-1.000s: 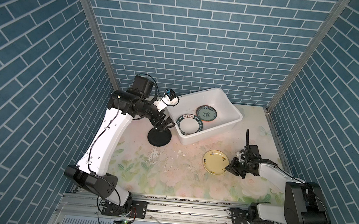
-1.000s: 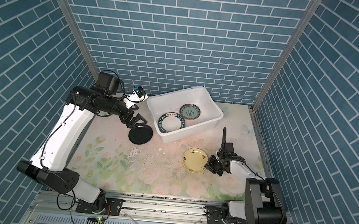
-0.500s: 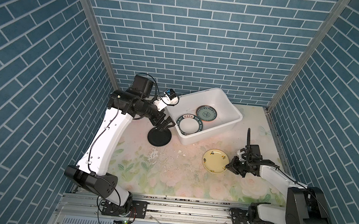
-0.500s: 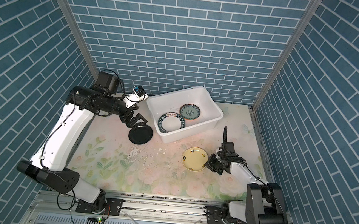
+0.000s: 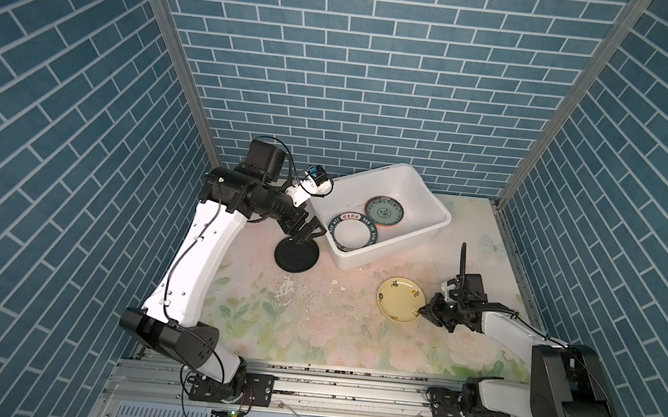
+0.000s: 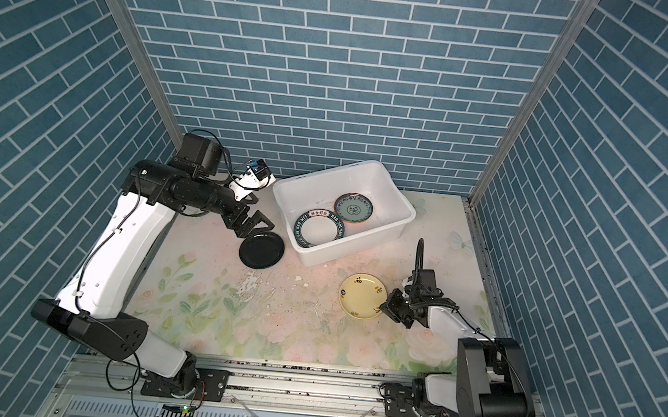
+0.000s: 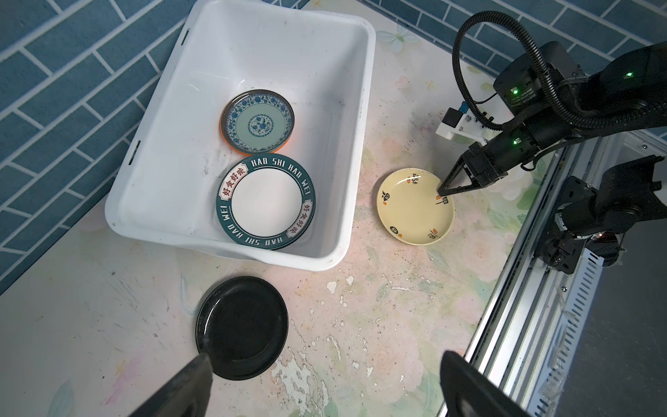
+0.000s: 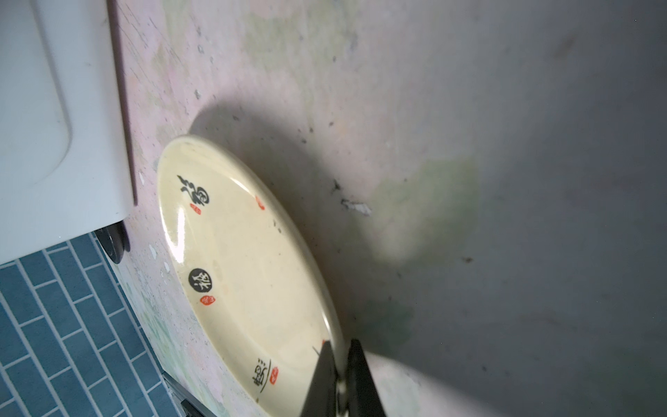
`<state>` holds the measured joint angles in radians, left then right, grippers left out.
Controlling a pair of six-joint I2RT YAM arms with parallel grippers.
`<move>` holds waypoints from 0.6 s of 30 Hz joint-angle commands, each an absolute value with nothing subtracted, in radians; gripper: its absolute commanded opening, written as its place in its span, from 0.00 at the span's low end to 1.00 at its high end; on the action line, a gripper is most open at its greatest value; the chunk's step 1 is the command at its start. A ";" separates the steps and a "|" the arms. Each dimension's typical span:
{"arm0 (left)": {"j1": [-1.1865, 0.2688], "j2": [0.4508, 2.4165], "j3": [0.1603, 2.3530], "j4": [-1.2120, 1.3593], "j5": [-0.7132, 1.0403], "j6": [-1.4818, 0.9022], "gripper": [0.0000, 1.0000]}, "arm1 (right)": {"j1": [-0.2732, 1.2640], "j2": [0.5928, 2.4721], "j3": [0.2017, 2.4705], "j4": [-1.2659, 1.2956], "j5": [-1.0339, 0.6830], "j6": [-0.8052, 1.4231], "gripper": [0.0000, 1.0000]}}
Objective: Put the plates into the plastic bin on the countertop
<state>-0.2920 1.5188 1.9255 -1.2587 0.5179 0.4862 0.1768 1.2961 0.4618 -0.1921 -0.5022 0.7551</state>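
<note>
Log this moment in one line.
right pincer: shut on yellow plate; left pincer: open by black plate; bin: lettered plate, teal plate

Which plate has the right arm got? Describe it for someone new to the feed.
Start at the white plastic bin on the countertop; just in front of it, on the right arm's side, is a cream-yellow plate, its rim pinched by the right gripper. It alone is yellow with small black characters and red seals; the other loose plate is plain black.
</note>
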 commanded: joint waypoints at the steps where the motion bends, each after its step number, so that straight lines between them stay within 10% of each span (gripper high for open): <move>1: -0.286 1.518 1.935 -1.250 0.525 0.483 1.00 | 0.178 1.316 0.437 -0.206 -0.437 0.783 0.01; 18: -0.286 1.517 1.931 -1.249 0.525 0.483 1.00 | 0.178 1.347 0.436 -0.202 -0.401 0.781 0.16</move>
<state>-0.2920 1.5188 1.9255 -1.2583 0.5179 0.4858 0.1780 1.3205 0.4583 -0.1493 -0.4847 0.7670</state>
